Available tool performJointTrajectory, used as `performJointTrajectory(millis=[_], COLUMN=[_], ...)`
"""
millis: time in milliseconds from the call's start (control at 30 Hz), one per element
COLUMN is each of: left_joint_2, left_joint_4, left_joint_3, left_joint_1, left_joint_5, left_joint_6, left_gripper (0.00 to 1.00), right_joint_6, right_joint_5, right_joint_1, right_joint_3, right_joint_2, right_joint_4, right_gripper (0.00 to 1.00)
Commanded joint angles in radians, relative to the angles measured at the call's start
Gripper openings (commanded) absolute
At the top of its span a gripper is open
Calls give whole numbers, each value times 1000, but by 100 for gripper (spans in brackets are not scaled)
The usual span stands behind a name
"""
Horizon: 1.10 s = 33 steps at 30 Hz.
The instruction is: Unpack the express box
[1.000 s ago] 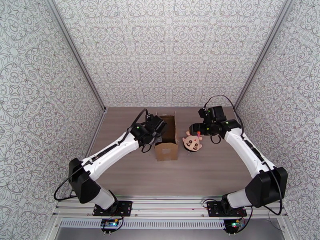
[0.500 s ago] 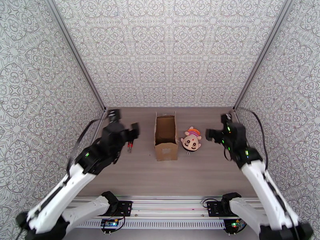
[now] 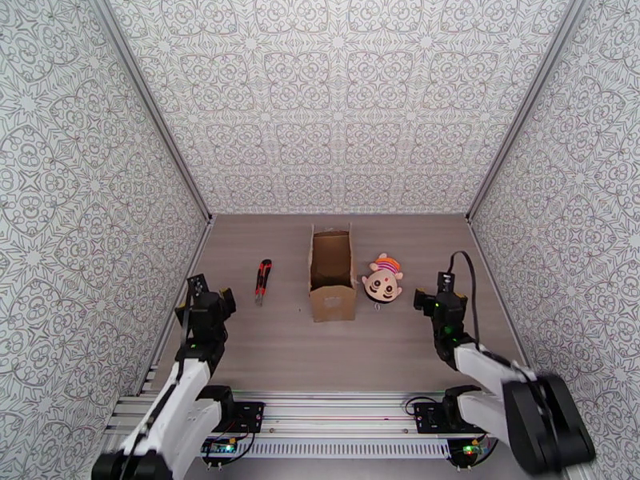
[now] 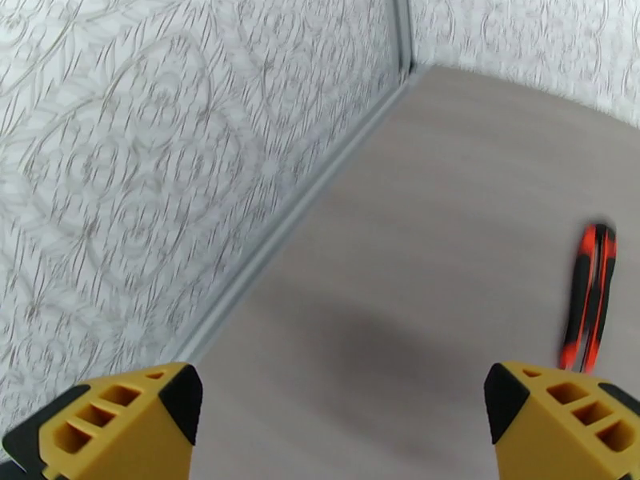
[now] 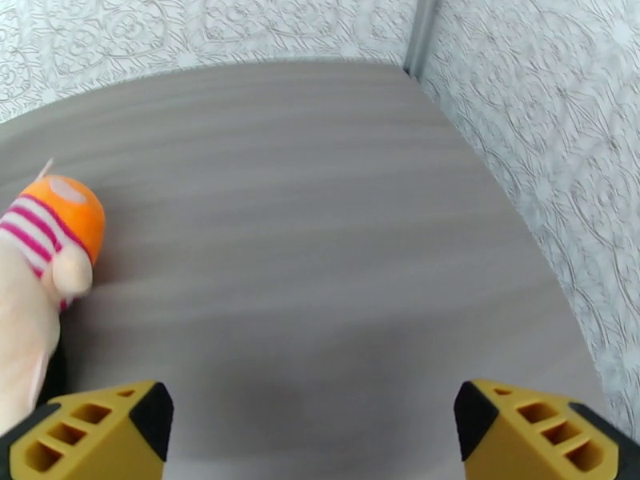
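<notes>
The express box, a brown cardboard carton, stands mid-table with its top flaps open and a dark inside. My left gripper is low near the left wall, well to the left of the box, and it is open. In the left wrist view its yellow fingertips stand wide apart over bare table. My right gripper sits right of the box, also open. Its yellow fingertips are spread with nothing between them.
A red-and-black utility knife lies between my left gripper and the box, and also shows at the right edge. A round plush doll face rests just right of the box. Patterned walls close three sides.
Both arms have drawn back from the box toward the near edge. The left gripper opened, and the knife now lies on the table left of the box.
</notes>
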Motion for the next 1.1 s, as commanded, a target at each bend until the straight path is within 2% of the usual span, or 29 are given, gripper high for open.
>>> performJointTrajectory(millis=[0, 100, 167, 233, 300, 367, 433, 500, 567, 667, 733, 1067], left_joint_2=[105, 235, 292, 363, 455, 575, 627, 675, 661, 653, 657, 656], left_joint_4=[394, 582, 617, 710, 780, 823, 856, 932, 855, 755, 771, 766], left_joint_3=[-87, -115, -92, -82, -47, -14, -1, -13, 13, 57, 54, 55], left_joint_1=[-4, -61, -83, -68, -61, -56, -35, -35, -42, -2, 7, 8], left_joint_5=[52, 30, 38, 78, 109, 159, 199, 189, 186, 216, 224, 226], left_joint_6=[32, 78, 108, 102, 119, 141, 128, 138, 135, 90, 86, 83], left_gripper=[99, 99, 99, 99, 99, 99, 100, 99, 99, 99, 99, 99], right_joint_6=[-104, -132, -151, -123, -136, -118, -101, -74, -63, -45, -55, -56], right_joint_5=[-47, -134, -151, -134, -154, -155, -127, -52, -20, -12, -17, -39], right_joint_1=[-6, -10, -11, -15, -18, -26, -32, -34, -34, -38, -39, -39], right_joint_3=[-13, -47, -66, -56, -13, 30, 58, 51, 46, 98, 81, 100], right_joint_2=[92, 239, 339, 272, 285, 262, 268, 267, 268, 266, 268, 271], right_joint_4=[422, 603, 779, 634, 590, 471, 433, 449, 462, 354, 395, 355], right_gripper=[99, 99, 99, 99, 99, 99, 99, 99, 99, 99, 99, 99])
